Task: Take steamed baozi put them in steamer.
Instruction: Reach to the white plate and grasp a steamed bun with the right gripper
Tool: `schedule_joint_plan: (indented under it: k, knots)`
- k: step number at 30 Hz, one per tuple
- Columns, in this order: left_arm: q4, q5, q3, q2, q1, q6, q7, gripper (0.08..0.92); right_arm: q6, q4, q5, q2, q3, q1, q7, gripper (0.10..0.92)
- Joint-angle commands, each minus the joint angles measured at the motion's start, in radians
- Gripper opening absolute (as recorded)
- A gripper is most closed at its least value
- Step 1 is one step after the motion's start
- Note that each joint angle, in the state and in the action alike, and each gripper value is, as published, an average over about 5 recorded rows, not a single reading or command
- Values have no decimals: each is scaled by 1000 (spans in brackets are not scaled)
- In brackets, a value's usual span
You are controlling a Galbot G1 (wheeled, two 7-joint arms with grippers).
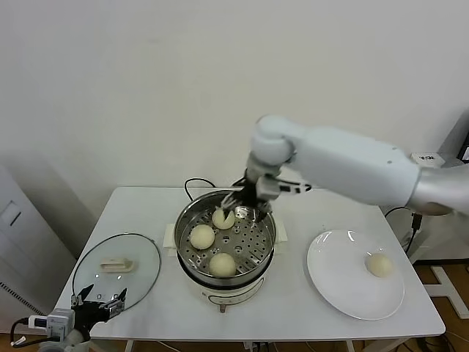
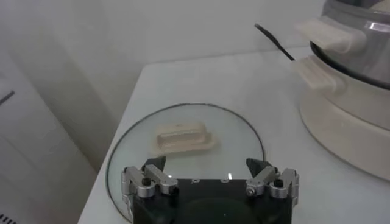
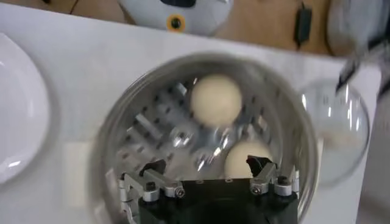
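With three baozi already in the steamer (image 1: 192, 217), the last steamed baozi (image 1: 379, 265) sits on the white plate (image 1: 337, 290) at the frame's lower right, nearer the right gripper (image 1: 244, 202), whose jaws hang open over the pot; the left gripper (image 1: 99, 302) idles open by the glass lid (image 1: 146, 253).
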Motion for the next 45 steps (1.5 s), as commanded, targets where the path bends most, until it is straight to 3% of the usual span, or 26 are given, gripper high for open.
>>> schedule_joint_plan:
  k: [1, 6, 16, 28, 45]
  knots:
    - [-11, -1, -4, -2, 0, 3, 0, 823, -344, -131, 191, -279, -150, 156, -60, 823]
    - [-10, -4, -11, 3, -3, 2, 0, 823, -431, -152, 216, -415, -203, 154, -69, 823]
    - [-7, -5, -11, 6, -4, 3, 0, 823, -425, -227, 161, -528, -120, -32, -89, 823]
    - [-10, -5, -11, 7, -4, 7, -1, 823, -373, -338, 6, -516, 231, -431, -62, 823]
    - [-8, -4, -9, 0, 0, 8, 0, 823, -365, -448, -126, -419, 441, -642, 46, 823]
